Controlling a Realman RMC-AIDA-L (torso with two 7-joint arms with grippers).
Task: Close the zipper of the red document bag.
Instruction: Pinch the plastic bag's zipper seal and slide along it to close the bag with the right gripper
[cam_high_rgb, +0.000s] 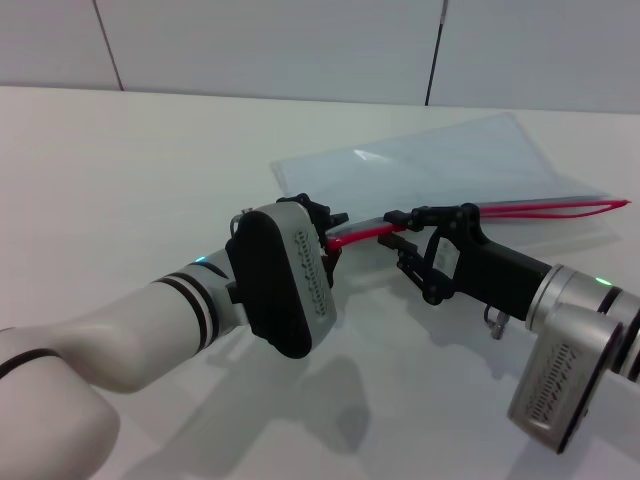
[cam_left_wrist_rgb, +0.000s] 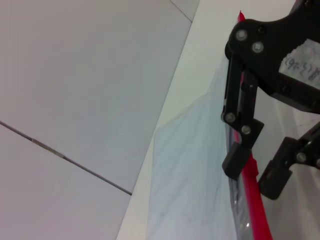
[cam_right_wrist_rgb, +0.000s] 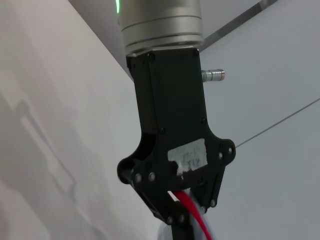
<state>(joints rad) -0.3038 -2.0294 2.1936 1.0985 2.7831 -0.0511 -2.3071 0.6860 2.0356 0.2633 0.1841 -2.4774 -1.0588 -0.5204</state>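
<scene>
On white table (cam_high_rgb: 120, 160), translucent document bag (cam_high_rgb: 440, 165) with red zipper, grey panelled wall (cam_high_rgb: 270, 45) behind

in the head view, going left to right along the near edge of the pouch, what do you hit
White left arm with its black left gripper on the end of the thin bright red zipper → black right gripper around the zipper → free stretch of zipper along the translucent pale blue-grey plastic document bag → zipper's far tip.

One translucent document bag (cam_high_rgb: 430, 165), with one zipper (cam_high_rgb: 545, 210), is seen on one table (cam_high_rgb: 130, 170); two grippers are counted.
</scene>
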